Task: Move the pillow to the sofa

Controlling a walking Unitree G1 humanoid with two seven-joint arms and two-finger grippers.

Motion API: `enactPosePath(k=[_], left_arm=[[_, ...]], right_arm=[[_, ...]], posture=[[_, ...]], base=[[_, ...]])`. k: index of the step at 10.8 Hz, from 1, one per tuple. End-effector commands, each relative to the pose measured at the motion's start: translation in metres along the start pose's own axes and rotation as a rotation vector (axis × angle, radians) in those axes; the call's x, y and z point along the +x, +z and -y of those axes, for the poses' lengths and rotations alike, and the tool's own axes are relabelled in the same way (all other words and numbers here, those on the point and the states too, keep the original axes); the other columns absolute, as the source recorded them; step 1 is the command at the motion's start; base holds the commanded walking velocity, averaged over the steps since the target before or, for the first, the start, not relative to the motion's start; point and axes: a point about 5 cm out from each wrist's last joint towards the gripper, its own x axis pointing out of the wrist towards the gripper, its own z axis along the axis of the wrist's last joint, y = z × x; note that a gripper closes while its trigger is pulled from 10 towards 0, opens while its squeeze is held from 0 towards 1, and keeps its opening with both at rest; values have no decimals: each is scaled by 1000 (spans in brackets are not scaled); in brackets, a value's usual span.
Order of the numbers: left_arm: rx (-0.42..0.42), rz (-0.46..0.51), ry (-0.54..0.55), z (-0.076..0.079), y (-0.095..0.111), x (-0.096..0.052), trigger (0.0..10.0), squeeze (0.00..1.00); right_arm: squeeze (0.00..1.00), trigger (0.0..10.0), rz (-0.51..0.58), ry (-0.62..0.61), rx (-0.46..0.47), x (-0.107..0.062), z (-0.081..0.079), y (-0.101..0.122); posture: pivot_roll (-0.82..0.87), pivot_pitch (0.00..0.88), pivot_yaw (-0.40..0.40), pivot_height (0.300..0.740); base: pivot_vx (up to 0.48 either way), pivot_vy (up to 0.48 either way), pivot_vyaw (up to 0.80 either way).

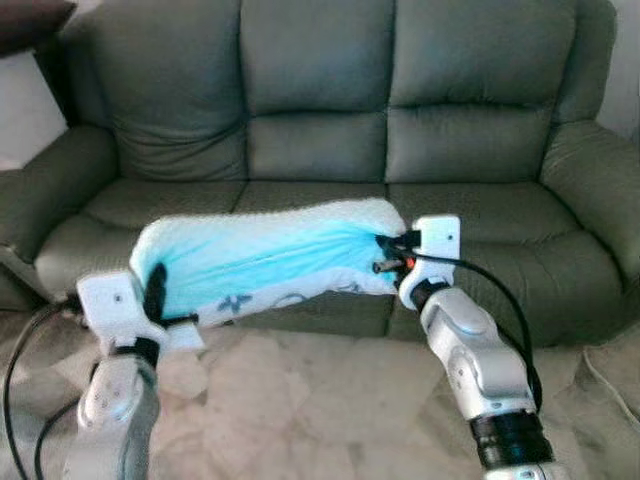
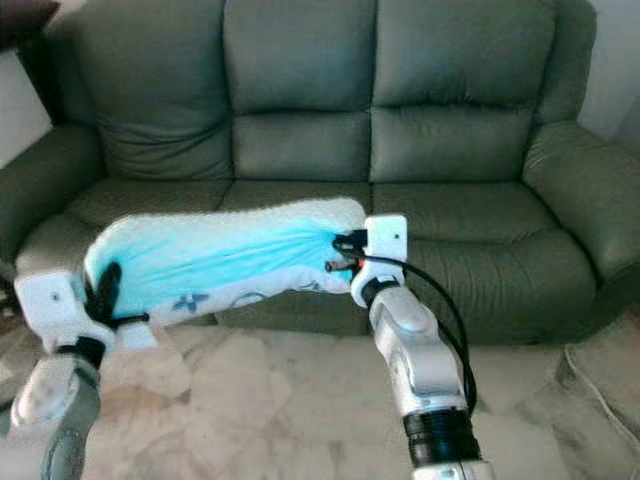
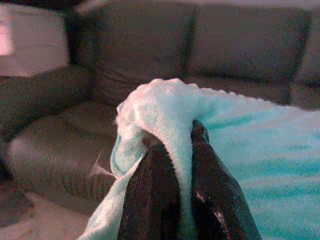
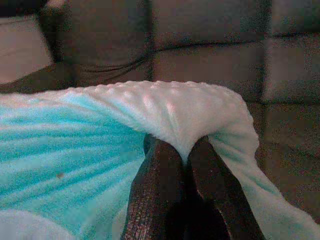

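A long pillow (image 1: 265,255) in fluffy white and turquoise cover hangs stretched between my two arms, in front of the green three-seat sofa (image 1: 320,160). My left gripper (image 1: 155,290) is shut on the pillow's left end (image 3: 165,120), the fabric pinched between the black fingers (image 3: 155,195). On the pillow's right end (image 4: 190,115) my right gripper (image 1: 385,255) is shut, its fingers (image 4: 160,190) clamping the white edge. The pillow is held above the floor, level with the sofa's seat front.
The sofa's seat cushions (image 1: 470,215) lie bare just behind the pillow. Padded armrests (image 1: 600,170) rise at both ends. Pale marbled floor tiles (image 1: 310,410) spread below. A dark object (image 1: 30,20) sits at the upper left corner.
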Motion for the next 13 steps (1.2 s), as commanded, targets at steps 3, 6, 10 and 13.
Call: enactPosePath(k=[3,6,10,13], left_arm=[[-61,13,41,-17,-1,-6,10000,0],[-55,8,48,-16,-2,-6,10000,0],[-77,13,58,-14,-3,-2,10000,0],[-43,7,81,-18,-2,-3,10000,0]], right_arm=[[0,10000,33,-56,-20,-4,15,7],[0,10000,24,-53,-3,-5,14,5],[0,10000,34,-50,-87,-4,12,4],[0,10000,27,16,-27,-4,0,-2]], posture=[[-191,74,50,740],[-196,74,51,740],[-194,77,50,740],[-183,79,46,740]], base=[[296,0,0],[460,0,0],[0,0,0],[0,0,0]])
